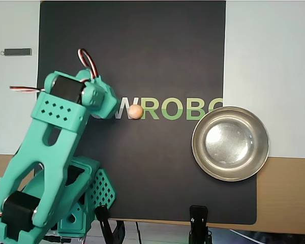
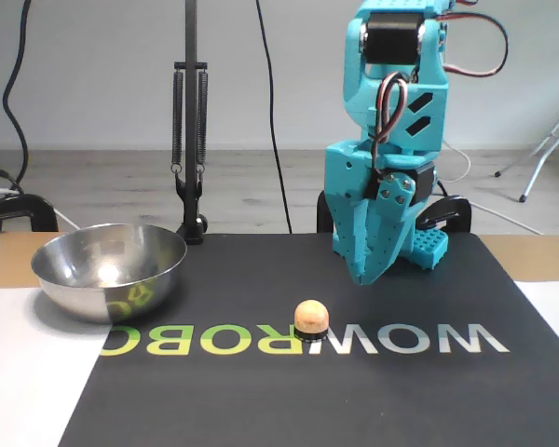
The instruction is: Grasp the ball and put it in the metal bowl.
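Observation:
The ball (image 1: 135, 111) (image 2: 310, 316), small and pale orange, rests on the black mat over the printed lettering. The metal bowl (image 1: 230, 143) (image 2: 109, 284) stands empty, at the mat's right edge in the overhead view and at the left in the fixed view. My teal gripper (image 2: 362, 277) points down, hovering above the mat behind and to the right of the ball in the fixed view. Its fingers are together with nothing between them. From overhead the wrist (image 1: 99, 99) sits just left of the ball and hides the fingertips.
The black mat (image 1: 142, 46) with WOWROBO lettering covers the table's middle. The arm's teal base (image 1: 89, 190) (image 2: 429, 247) stands at the mat's edge. Black clamps (image 1: 198, 221) grip the table edge, and a dark stand (image 2: 190, 140) rises behind the bowl. A small grey bar (image 1: 16, 51) lies off the mat.

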You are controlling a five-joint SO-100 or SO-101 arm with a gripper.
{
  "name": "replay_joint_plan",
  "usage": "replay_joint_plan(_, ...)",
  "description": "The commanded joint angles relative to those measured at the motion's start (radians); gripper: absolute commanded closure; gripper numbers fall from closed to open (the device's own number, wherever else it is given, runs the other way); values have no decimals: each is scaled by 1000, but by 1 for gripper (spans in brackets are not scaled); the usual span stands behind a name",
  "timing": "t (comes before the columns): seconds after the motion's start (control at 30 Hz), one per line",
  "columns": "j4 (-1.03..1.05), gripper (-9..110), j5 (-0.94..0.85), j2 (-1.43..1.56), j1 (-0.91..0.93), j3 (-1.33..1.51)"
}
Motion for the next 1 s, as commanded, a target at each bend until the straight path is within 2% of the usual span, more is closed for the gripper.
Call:
replay_joint_plan(0.0, -9, 102, -5, 54, 21, 17)
replay_joint_plan(0.63, -67, 102, -5, 49, 163, 23)
replay_joint_plan(0.97, -66, 101, -6, 52, 169, 81)
